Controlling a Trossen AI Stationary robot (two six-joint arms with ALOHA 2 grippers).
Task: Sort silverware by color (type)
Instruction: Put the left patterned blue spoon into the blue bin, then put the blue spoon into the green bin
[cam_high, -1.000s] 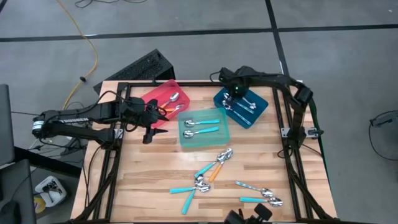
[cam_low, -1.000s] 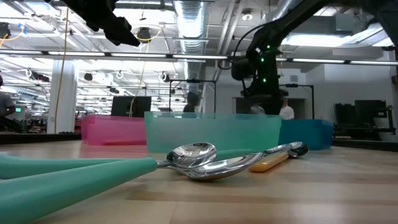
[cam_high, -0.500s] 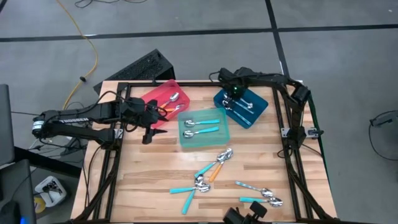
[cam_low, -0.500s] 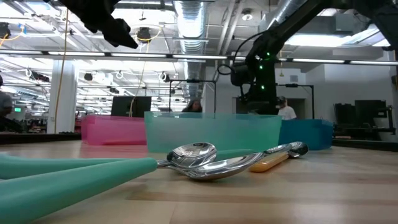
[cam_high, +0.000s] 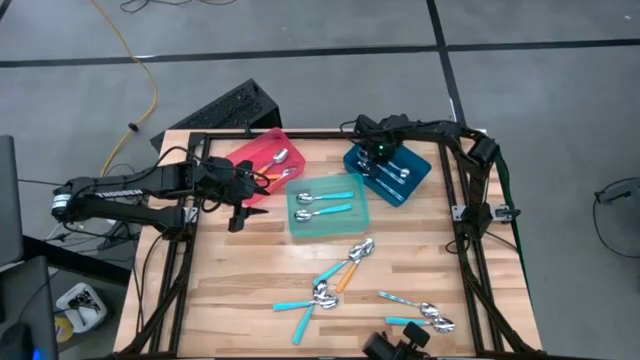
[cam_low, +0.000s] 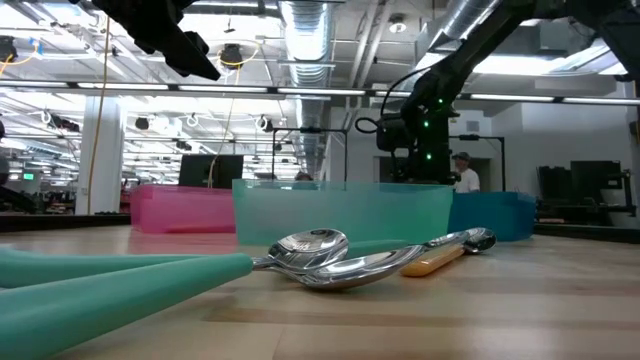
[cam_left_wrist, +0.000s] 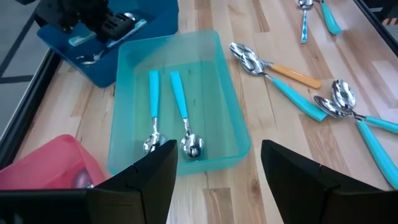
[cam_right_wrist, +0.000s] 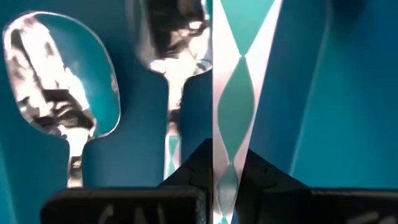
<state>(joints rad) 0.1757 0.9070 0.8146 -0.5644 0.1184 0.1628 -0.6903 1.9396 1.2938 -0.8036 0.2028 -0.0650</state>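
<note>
Pale wooden table (cam_high: 420, 290) inside a black frame, grey floor all round.

From above: three trays along the far edge, red tray (cam_high: 250, 155), teal tray (cam_high: 365, 215), blue tray (cam_high: 425, 165). Over the blue tray, right gripper (cam_high: 383, 155), shifted only slightly in the last second, settling closer onto the tray. Beside the red tray, left gripper (cam_high: 240, 208), parked and unmoved. Sorted so far: a couple of spoons in each tray. Not yet sorted: loose spoons (cam_high: 345, 265) spread across the near half of the table, teal, orange and pale handles mixed.

At table height: loose spoons large in the foreground, the three trays in a row behind them. Right gripper (cam_low: 415, 160) lower than a moment ago, dipping behind the teal tray's wall toward the blue tray (cam_low: 500, 215). Left gripper (cam_low: 195, 60) high at the upper corner.

From the left wrist: left fingers (cam_left_wrist: 149, 174) part open, holding nothing, above the teal tray with two teal-handled spoons (cam_left_wrist: 180, 118) lying inside. Orange-handled spoon (cam_left_wrist: 292, 76) out on the wood among the teal ones.

From the right wrist: fingers (cam_right_wrist: 193, 168) pressed together on a pale-handled spoon (cam_right_wrist: 227, 118), directly above the blue tray floor, next to two spoons already lying there (cam_right_wrist: 59, 81).

Judgement: delivery almost done, release the likely next step, then back for the loose spoons. About half the pile cleared.
</note>
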